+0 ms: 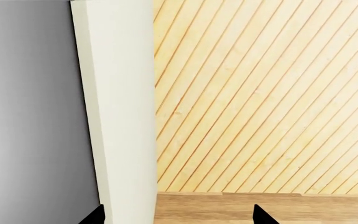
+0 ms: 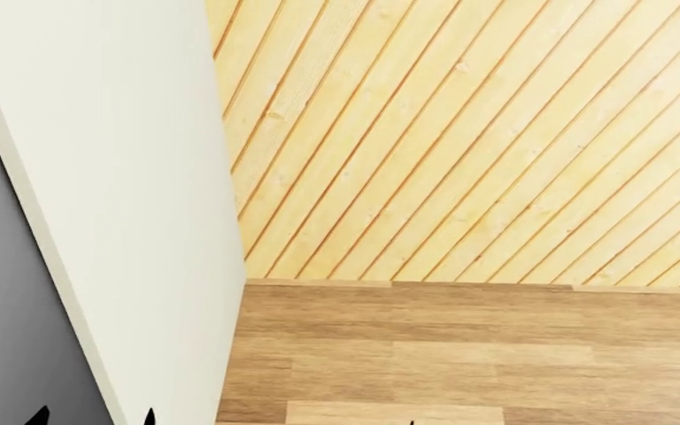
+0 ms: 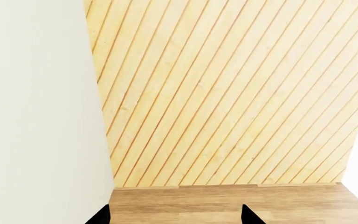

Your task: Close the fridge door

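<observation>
Fingertips of our left gripper (image 1: pixel 177 215) show only as two dark points set well apart, so we read it as spread and empty; our right gripper (image 3: pixel 175 215) looks likewise. Outward stands the tall, flat, off-white fridge door (image 1: pixel 120 107), its long axis upright, its smooth grey side beside the left fingertip. It lies to our left, nearer the left arm. Beyond are the diagonal pale-wood plank wall (image 2: pixel 470 133) and brown wooden floor (image 2: pixel 470 354). We read no writing anywhere.
</observation>
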